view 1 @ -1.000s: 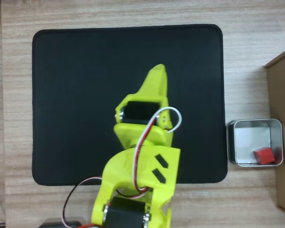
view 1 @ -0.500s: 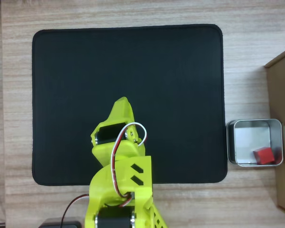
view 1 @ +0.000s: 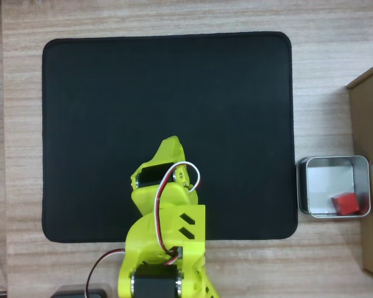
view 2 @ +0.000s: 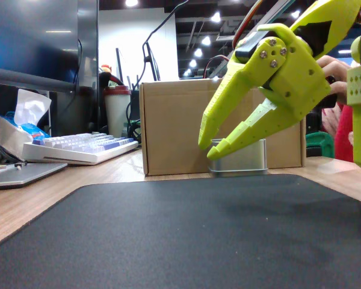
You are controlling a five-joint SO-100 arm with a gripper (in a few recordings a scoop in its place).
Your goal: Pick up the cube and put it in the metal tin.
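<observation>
gripper (view 2: pixel 209 147) empty, jaws slightly apart above black mat (view 1: pixel 112 124); cube (view 1: pixel 345 203) inside metal tin (view 1: pixel 304 186)

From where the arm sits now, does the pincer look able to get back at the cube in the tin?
Probably yes. The cube lies uncovered in the open metal tin, nothing lies on the mat between, and the pincer hangs slightly open and empty. The cardboard box beside the tin may crowd the approach.

You've got a light wood-grain table (view 1: pixel 336 49) with a black mat (view 1: pixel 168 105) flat across its middle. The metal tin (view 1: pixel 333 162) sits on bare wood just right of the mat, a brown cardboard box (view 1: pixel 368 180) right beside it.
</observation>
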